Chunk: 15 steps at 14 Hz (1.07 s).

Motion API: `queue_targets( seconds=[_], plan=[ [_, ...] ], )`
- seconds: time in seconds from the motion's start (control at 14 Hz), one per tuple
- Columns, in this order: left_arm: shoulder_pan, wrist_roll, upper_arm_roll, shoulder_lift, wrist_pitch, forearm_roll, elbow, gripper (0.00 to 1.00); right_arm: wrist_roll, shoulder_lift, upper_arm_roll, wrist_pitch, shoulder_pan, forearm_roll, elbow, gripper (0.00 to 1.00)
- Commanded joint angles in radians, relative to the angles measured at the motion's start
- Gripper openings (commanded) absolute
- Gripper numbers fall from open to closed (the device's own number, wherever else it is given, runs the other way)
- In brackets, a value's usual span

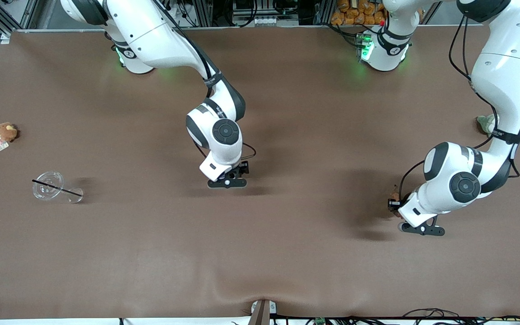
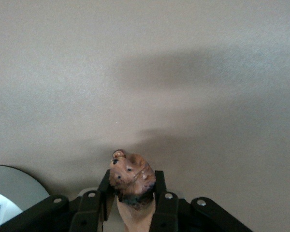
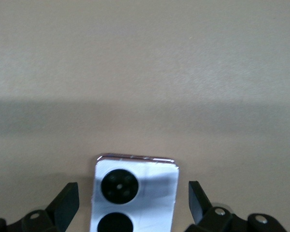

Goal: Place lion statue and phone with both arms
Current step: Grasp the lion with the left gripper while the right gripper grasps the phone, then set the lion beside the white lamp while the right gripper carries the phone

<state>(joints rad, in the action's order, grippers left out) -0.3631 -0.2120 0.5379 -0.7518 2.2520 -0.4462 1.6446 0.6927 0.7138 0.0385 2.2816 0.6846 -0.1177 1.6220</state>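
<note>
The lion statue (image 2: 132, 176), a small orange-brown figurine with a darker patch, sits between the fingers of my left gripper (image 2: 133, 199), which is shut on it. In the front view the statue (image 1: 394, 195) shows just at the left gripper (image 1: 394, 203), low over the table toward the left arm's end. The phone (image 3: 135, 193), pale lilac with two black camera circles, lies flat on the table between the spread fingers (image 3: 67, 203) of my right gripper (image 3: 134, 203), with a gap on each side. The right gripper (image 1: 241, 171) is low over the table's middle and hides the phone in the front view.
A round brown plush with a tag (image 1: 6, 132) and a clear cup with a black straw (image 1: 48, 185) lie toward the right arm's end. A grey-green plush (image 1: 485, 123) shows partly beside the left arm. The table is a brown mat (image 1: 287, 253).
</note>
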Motion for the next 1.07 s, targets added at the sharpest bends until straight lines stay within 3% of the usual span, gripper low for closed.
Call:
queue_targets(
  seconds=[0.0, 0.29, 0.79, 0.86, 0.93, 1.0],
  plan=[
    [-0.017, 0.003, 0.016, 0.077, 0.027, -0.019, 0.089, 0.00, 0.024, -0.008, -0.005, 0.073, -0.033, -0.002, 0.053, 1.00],
    [-0.037, 0.051, 0.016, 0.103, 0.032, -0.023, 0.116, 0.00, -0.012, -0.007, -0.014, 0.148, -0.054, 0.144, 0.088, 1.00],
    [-0.056, 0.053, 0.013, 0.088, 0.113, -0.045, 0.153, 0.02, -0.036, -0.008, -0.022, 0.150, -0.039, 0.184, 0.085, 1.00],
    [-0.056, 0.053, 0.013, 0.086, 0.112, -0.045, 0.153, 0.29, -0.036, -0.008, -0.022, 0.148, -0.037, 0.184, 0.088, 1.00],
    [-0.056, 0.053, 0.013, 0.085, 0.112, -0.045, 0.153, 0.70, -0.038, -0.008, -0.022, 0.147, -0.037, 0.184, 0.091, 1.00],
    [-0.057, 0.051, 0.011, 0.085, 0.112, -0.045, 0.152, 0.95, -0.039, -0.008, -0.022, 0.144, -0.037, 0.182, 0.097, 1.00]
  ],
)
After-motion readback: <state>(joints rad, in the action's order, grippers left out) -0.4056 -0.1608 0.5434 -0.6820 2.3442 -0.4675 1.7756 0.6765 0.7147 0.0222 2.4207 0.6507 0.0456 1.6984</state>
